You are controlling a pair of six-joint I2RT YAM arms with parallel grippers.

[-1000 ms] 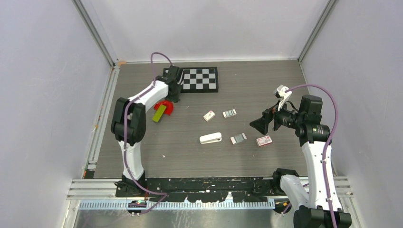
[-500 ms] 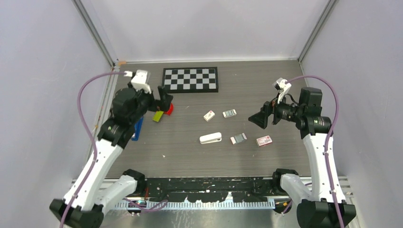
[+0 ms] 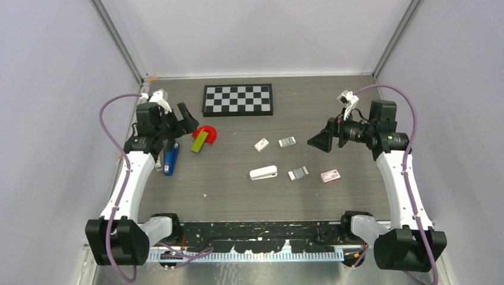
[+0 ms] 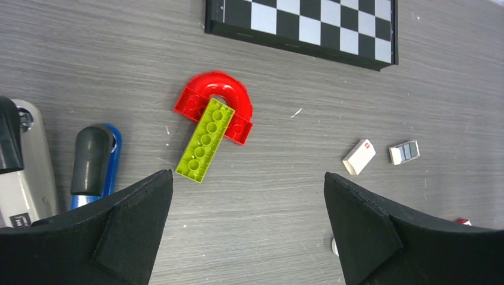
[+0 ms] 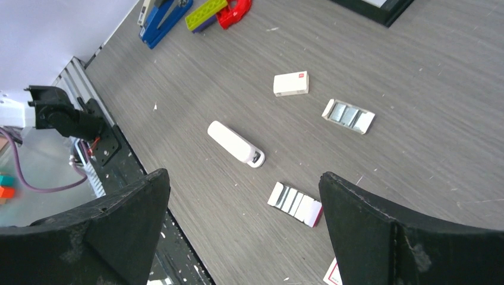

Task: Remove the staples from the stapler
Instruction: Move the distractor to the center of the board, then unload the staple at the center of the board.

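The blue stapler (image 3: 170, 159) lies on the bench (image 3: 238, 196) at the frame's left, just below the left end effector (image 3: 181, 120) in the top view. Its jaws and those of the right end effector (image 3: 319, 142) gape wide, empty. Light, stiff, slick plastic, I judge: pinch across its long sides mid-body.

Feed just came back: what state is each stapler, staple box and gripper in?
blue stapler: lying loose, unheld
white stapler: closed, lying flat
sleeved staple box: slid open
tray of staples: uncovered
white box: shut
left gripper: open, empty
right gripper: open, empty
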